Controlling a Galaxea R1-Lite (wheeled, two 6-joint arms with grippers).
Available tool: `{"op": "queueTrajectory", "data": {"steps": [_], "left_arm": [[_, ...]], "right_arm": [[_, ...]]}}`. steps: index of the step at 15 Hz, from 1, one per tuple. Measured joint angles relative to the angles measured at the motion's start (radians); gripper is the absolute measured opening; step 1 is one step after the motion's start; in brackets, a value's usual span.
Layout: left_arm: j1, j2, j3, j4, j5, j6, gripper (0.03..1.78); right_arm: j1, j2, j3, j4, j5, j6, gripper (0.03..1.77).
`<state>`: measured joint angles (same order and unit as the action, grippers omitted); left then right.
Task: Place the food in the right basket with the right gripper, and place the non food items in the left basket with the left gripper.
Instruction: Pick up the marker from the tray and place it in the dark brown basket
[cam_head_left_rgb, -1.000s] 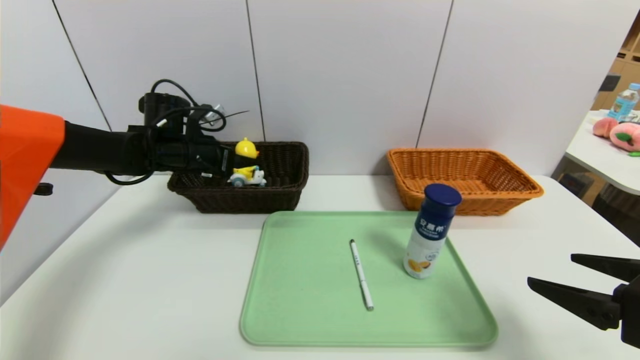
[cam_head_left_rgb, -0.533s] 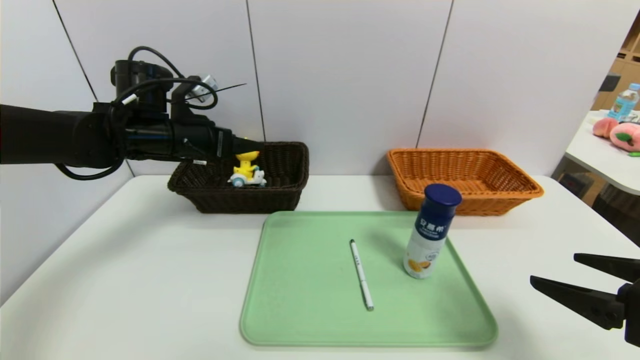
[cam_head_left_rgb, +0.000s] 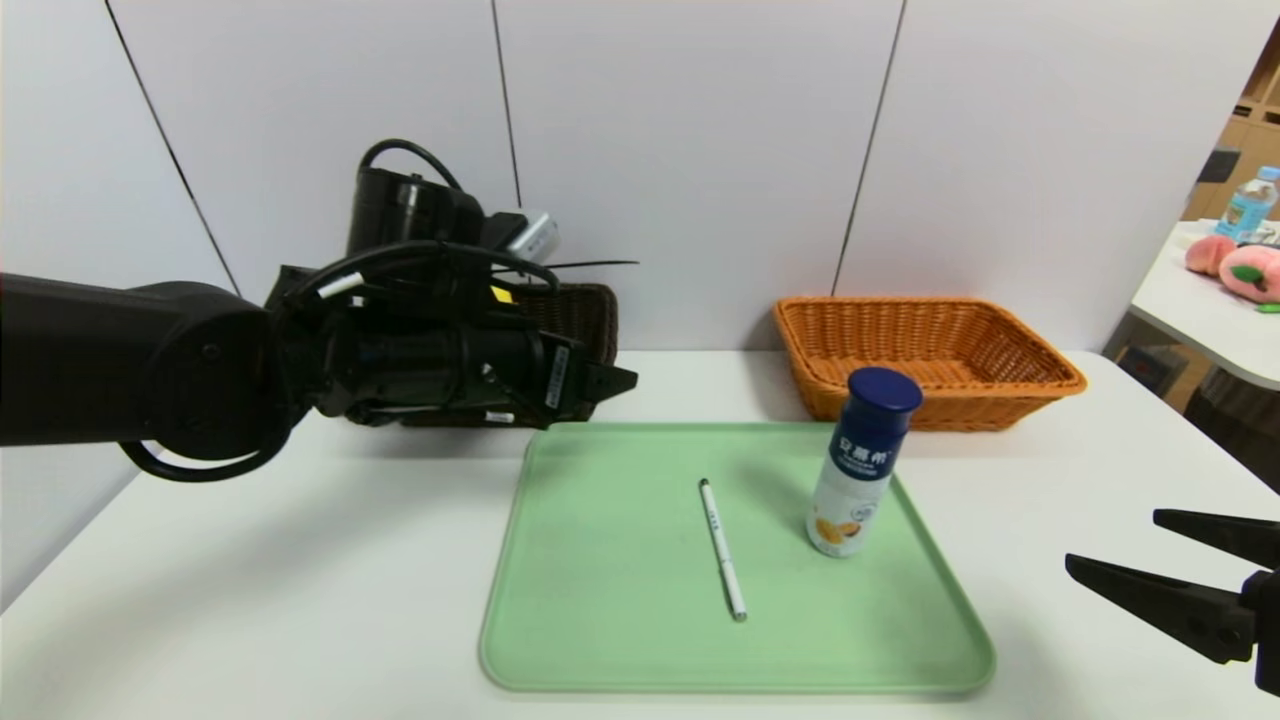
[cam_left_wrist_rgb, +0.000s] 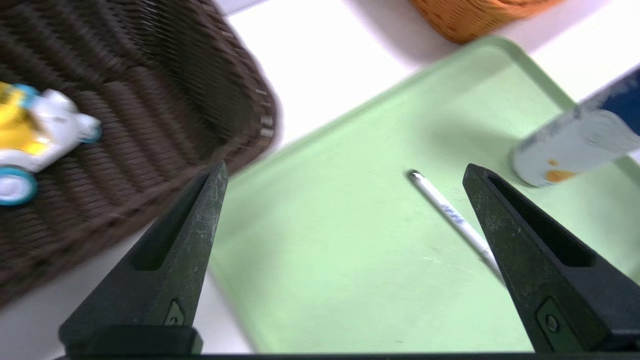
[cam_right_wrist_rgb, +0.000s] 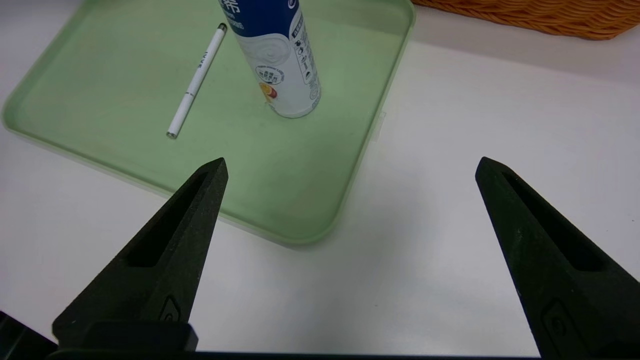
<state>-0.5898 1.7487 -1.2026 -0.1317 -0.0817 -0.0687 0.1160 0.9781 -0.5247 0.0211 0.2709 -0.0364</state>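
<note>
Head view: left gripper (cam_left_wrist_rgb: 345, 172) open, nothing held, by near right edge of left basket (cam_left_wrist_rgb: 270, 120). Pen (cam_head_left_rgb: 722, 550) lies mid-tray, bottle (cam_head_left_rgb: 865, 462) upright to its right. Pinch pen across its middle, low and square, clear of bottle. Right gripper (cam_right_wrist_rgb: 352, 167) open, near right.

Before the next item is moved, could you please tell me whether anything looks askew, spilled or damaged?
Nothing stands out: the white pen lies flat on the green rectangular tray, the blue-capped white bottle stands there upright, and I see no spill or damage.
</note>
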Motion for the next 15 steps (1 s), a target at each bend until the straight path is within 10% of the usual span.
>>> {"op": "queueTrajectory", "data": {"steps": [6, 15], "left_arm": [[-0.285, 0.046, 0.048, 0.017, 0.353, -0.171, 1.69], [-0.342, 0.206, -0.026, 0.097, 0.448, -0.349, 1.69]], "right_arm": [[-0.003, -0.035, 0.044, 0.001, 0.0, 0.0, 1.71], [-0.007, -0.043, 0.05, -0.001, 0.005, 0.033, 1.71]]}}
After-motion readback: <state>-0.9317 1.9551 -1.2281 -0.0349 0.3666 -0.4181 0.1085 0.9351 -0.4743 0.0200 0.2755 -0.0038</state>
